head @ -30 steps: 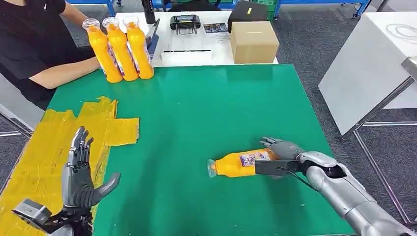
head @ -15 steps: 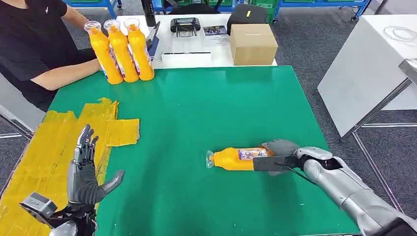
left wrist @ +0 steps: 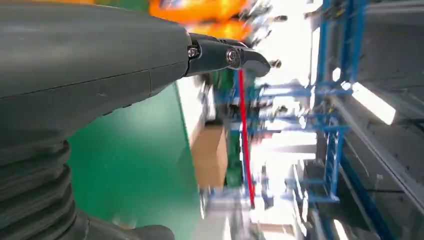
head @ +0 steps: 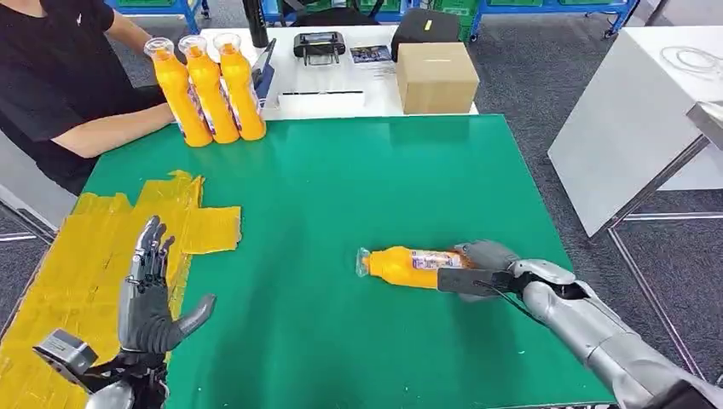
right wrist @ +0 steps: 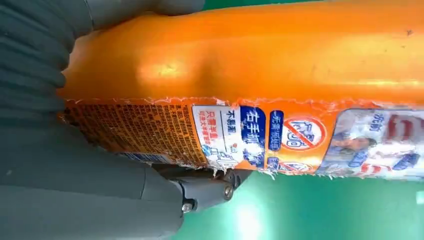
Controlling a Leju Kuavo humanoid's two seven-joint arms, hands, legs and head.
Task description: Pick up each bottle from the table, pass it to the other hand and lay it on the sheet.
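Green bench [head: 341,196]: we see its green top spread across most of the head view, with a white surface butting against its far edge.
Yellow sheet [head: 85,256]: a patchwork of yellow pieces lies flat on the bench's left side, one flap reaching toward the middle.
Person [head: 60,77]: someone in a black top sits at the far left corner, a forearm resting near the standing bottles.
Cardboard box [head: 436,77]: it stands on the white surface just past the bench's far edge, with a black case behind it.
Right hand [head: 482,266]: we see it wrapped round the base end of the lying bottle; in the right wrist view [right wrist: 100,195] thumb and fingers press on the labelled body, so it holds that bottle.
Left hand [head: 149,298]: it is raised above the inner edge of the sheet, fingers straight and apart, thumb out to the side, holding nothing; the left wrist view [left wrist: 90,65] shows a grey thumb and one dark fingertip.
Standing bottles [head: 209,85]: three orange bottles stand upright, touching in a row at the far left of the bench.
Lying bottle [head: 409,266]: orange, on its side at the right of the bench, cap pointing toward the left hand, well apart from the sheet; we cannot quite tell whether it rests on the bench or is lifted slightly off it.
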